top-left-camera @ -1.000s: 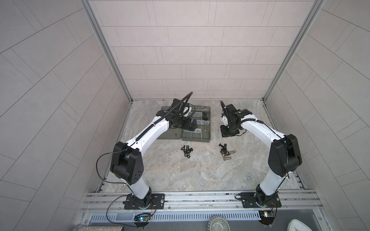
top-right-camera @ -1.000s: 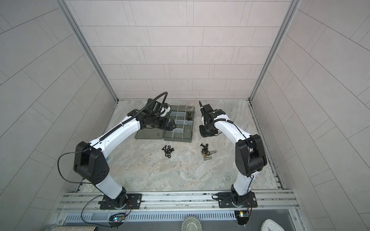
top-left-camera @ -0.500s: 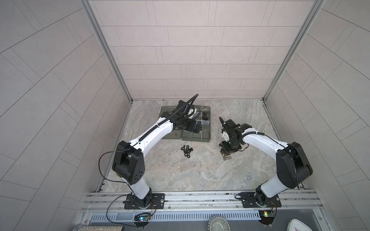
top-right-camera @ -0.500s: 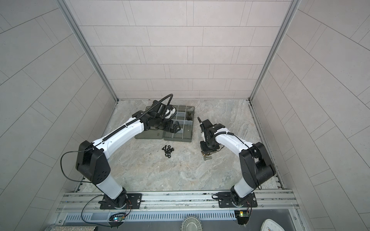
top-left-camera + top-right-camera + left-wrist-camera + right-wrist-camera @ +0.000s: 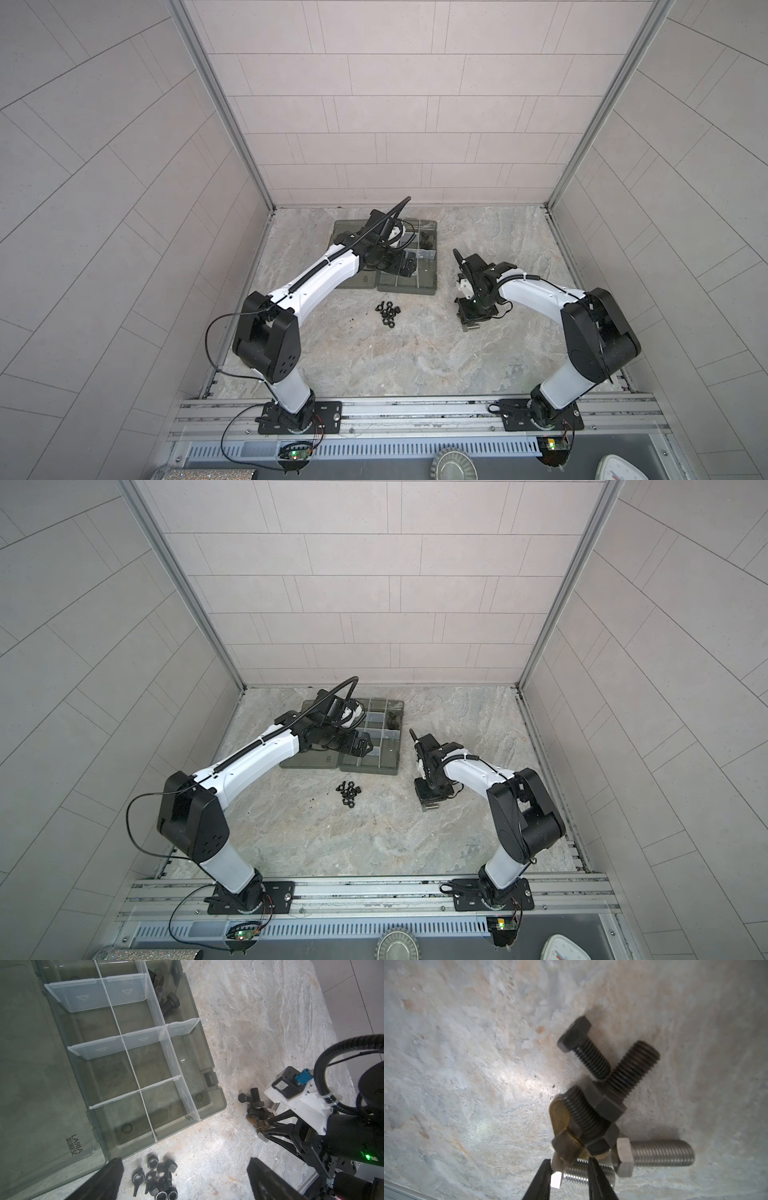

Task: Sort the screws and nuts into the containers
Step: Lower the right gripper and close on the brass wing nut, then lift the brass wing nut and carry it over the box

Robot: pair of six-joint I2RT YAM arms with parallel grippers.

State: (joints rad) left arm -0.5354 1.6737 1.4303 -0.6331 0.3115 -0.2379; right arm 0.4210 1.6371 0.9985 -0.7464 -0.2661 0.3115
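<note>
1. At the far left, find the hinged lid [image 5: 31,1084]. It is flat, smoky grey and undivided, and it lies open on the stone-patterned floor [image 5: 259,1022]. In both top views the left arm covers part of it.
2. Beside the lid sits the organizer box [image 5: 208,1057]. Its containers [image 5: 108,1076] are rectangular cells parted by pale translucent dividers. The far cell of the right-hand column holds the stored screws [image 5: 168,1002] [image 5: 392,721], which are black with hexagonal heads.
3. The left gripper [image 5: 185,1169] hangs over the near edge of the box. Its jaws stand wide apart with nothing between them. The left wrist view shows only the two black fingertips [image 5: 110,1178], cut off by the frame edge.
4. The nuts [image 5: 387,314] [image 5: 158,1176] lie in one heap on the floor, just in front of the box. They are small black hexagonal rings with centre holes. The left wrist view cuts off some of them.
5. To the right of the nuts, the loose screws [image 5: 591,1105] [image 5: 469,328] lie crossed on the floor. There are three black and two silver, all threaded with hexagonal heads. A brass-coloured wing-shaped piece [image 5: 560,1124] lies among them.
6. The right gripper [image 5: 570,1162] is low over this pile with its jaws a narrow gap apart. The tips sit over the silver screw [image 5: 581,1172], and you cannot tell whether they touch it. In both top views the gripper body hides most of the pile.
</note>
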